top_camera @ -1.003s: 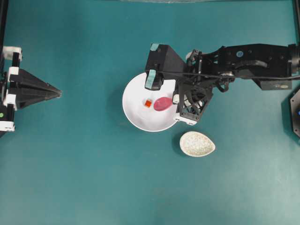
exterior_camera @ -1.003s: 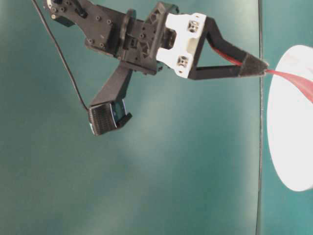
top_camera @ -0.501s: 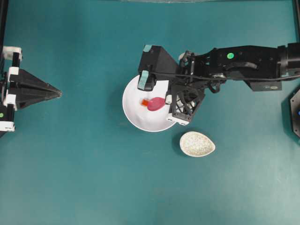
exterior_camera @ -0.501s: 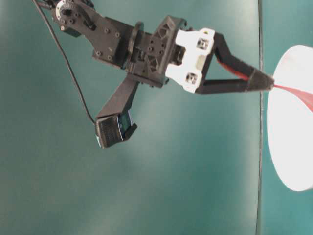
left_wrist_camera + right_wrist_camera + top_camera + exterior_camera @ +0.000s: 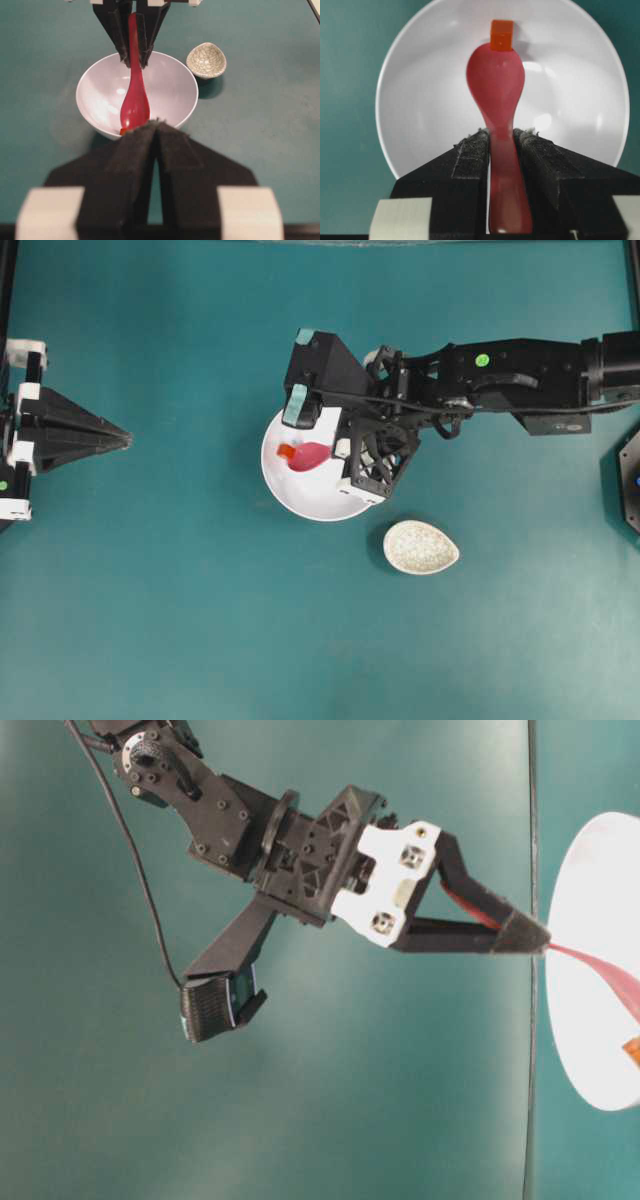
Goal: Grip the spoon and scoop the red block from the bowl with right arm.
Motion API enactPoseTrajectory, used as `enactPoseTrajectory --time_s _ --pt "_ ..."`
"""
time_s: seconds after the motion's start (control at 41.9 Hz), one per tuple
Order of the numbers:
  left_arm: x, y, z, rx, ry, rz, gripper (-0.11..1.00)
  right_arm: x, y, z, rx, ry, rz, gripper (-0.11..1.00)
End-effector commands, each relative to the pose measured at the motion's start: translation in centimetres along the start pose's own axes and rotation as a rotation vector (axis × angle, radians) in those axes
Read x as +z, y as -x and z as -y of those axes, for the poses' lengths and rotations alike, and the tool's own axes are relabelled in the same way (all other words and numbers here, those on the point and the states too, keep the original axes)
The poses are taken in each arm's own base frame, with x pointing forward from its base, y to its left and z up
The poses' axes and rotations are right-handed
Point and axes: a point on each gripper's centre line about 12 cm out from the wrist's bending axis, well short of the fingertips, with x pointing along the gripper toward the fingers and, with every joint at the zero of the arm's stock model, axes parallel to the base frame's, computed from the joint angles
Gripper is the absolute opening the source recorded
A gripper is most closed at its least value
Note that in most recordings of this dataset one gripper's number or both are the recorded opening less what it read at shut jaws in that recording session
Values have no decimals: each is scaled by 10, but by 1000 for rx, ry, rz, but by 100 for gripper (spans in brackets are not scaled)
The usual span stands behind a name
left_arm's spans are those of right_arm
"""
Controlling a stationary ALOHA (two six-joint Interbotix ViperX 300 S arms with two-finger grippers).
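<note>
Right wrist view, nearest first: your right gripper (image 5: 501, 150) was clamped on the handle of the spoon (image 5: 496, 85), a pad (image 5: 470, 150) pressed to each side, so that the handle ran straight back between the jaws. The grip sat toward the handle's front half, still leaving the scoop free to reach across the bowl (image 5: 420, 125). The spoon's long axis lay in line with the gripper, scoop pointing away from the wrist, hollow side up.

At the scoop's far tip you had the red block (image 5: 501, 34); it touched or just overlapped the tip and sat on the bowl's far inner wall, not yet inside the scoop as far as can be judged. That wall likely served as a backstop for the cube.

In the overhead view the spoon's axis ran roughly across the table, scoop toward the left edge, with the block near the bowl's left rim. The bowl stood near the table's middle; the speckled dish (image 5: 421, 547) lay just beside it, toward the near edge, apart from the work.

Farthest, at the table's left edge, your left gripper (image 5: 120, 438) rested with jaws together, holding nothing and kept well clear.
</note>
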Motion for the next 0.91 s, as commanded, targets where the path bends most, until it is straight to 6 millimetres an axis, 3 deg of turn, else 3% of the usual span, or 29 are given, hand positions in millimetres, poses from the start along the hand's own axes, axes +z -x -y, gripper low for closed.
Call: enactPoseTrajectory --time_s 0.0,0.883 --pt "5 -1 0 -1 -3 12 0 13 10 -4 11 3 57 25" --pt "6 -1 0 0 -2 14 0 22 26 -6 20 8 124 25"
